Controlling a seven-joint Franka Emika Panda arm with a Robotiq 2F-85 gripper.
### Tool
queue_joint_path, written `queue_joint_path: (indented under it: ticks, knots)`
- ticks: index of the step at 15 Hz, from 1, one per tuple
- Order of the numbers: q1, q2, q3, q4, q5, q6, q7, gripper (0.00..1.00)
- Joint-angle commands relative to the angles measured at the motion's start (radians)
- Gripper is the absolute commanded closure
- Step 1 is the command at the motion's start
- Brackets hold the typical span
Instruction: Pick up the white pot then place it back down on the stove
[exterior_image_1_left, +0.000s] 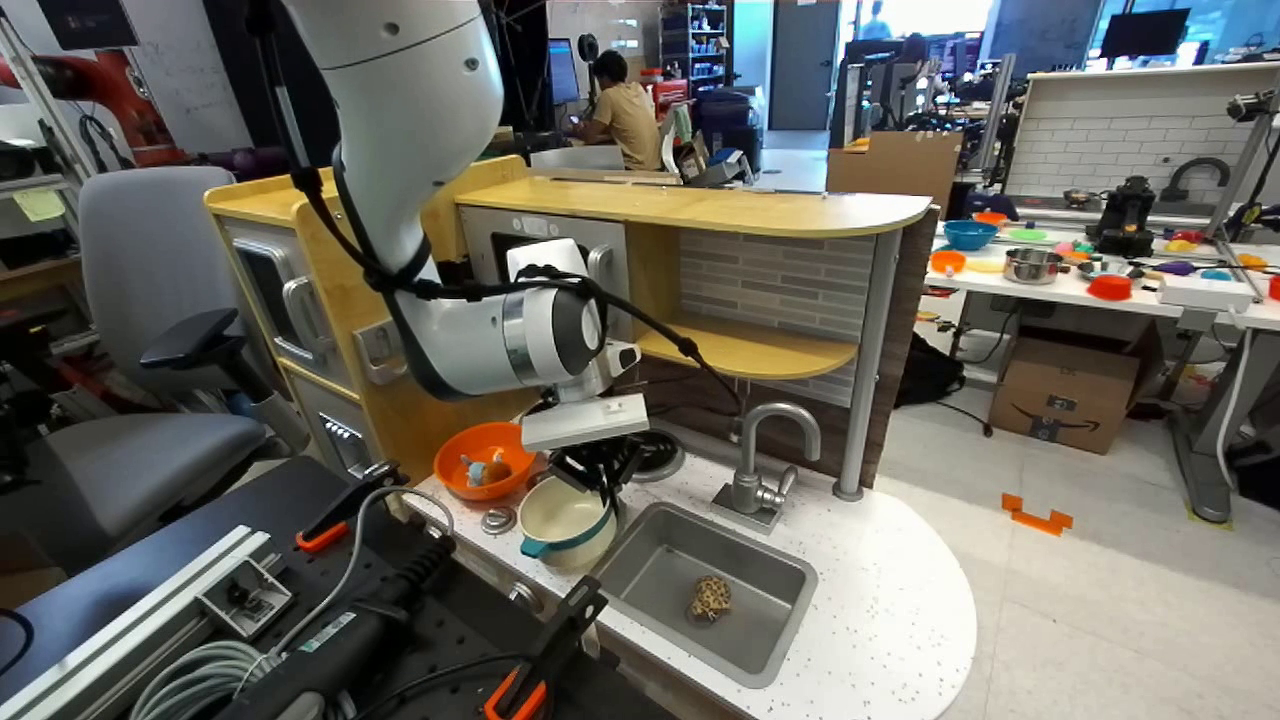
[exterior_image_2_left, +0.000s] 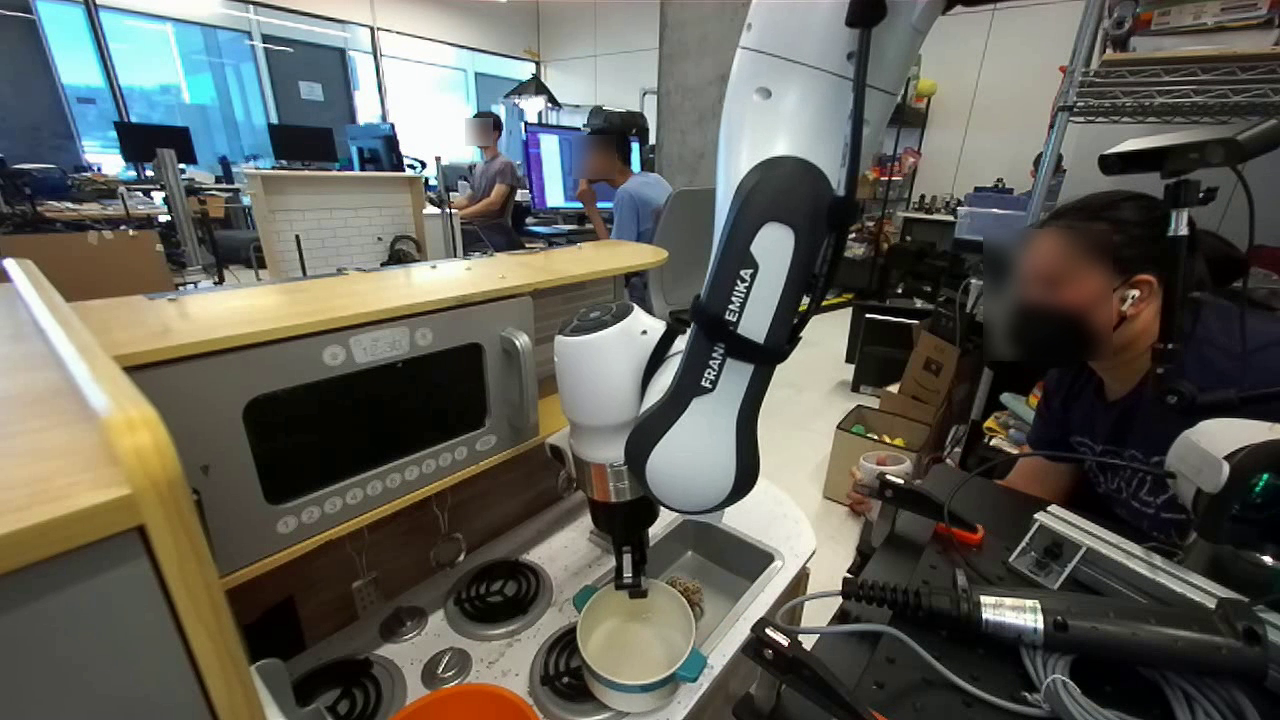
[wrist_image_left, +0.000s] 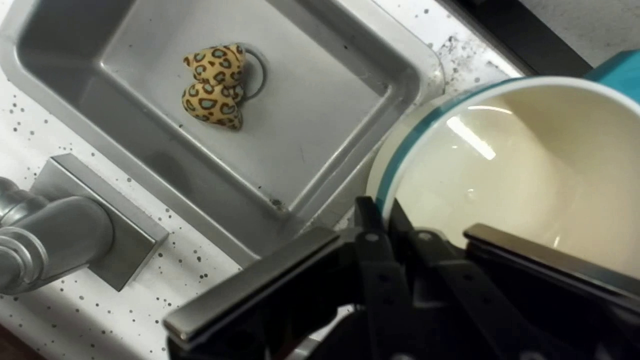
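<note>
The white pot (exterior_image_1_left: 560, 515) is cream with a teal band and teal handles. It stands upright and is empty in both exterior views (exterior_image_2_left: 636, 640). It partly covers a front burner (exterior_image_2_left: 562, 668) of the stove (exterior_image_2_left: 505, 655), close to the sink's edge. Whether its base touches the stove cannot be told. My gripper (wrist_image_left: 384, 212) is shut on the pot's rim, one finger inside and one outside, in the wrist view; the pot (wrist_image_left: 505, 175) fills the right side there. The gripper also shows pointing down at the rim in an exterior view (exterior_image_2_left: 630, 588).
The grey sink (exterior_image_1_left: 800, 620) lies beside the pot, with a leopard-print toy (wrist_image_left: 215, 87) in it. A faucet (exterior_image_1_left: 780, 415) stands behind the sink. An orange bowl (exterior_image_1_left: 470, 440) holding small toys is on the pot's other side. A wooden shelf (exterior_image_1_left: 770, 350) and microwave (exterior_image_2_left: 370, 415) rise behind.
</note>
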Motion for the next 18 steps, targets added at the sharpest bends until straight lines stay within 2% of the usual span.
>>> queue_joint_path:
  ticks: [1,11,12,13,18]
  knots:
    - [0.035,0.021,-0.015,0.025,0.061,0.051,0.025,0.99]
    - [0.072,0.088,-0.035,0.113,0.106,0.043,0.024,0.99]
    - [0.070,0.084,-0.034,0.108,0.101,0.045,0.015,0.69]
    - [0.070,0.078,-0.036,0.100,0.097,0.052,0.011,0.68]
    - [0.101,0.050,-0.078,0.072,0.075,0.070,0.020,0.32]
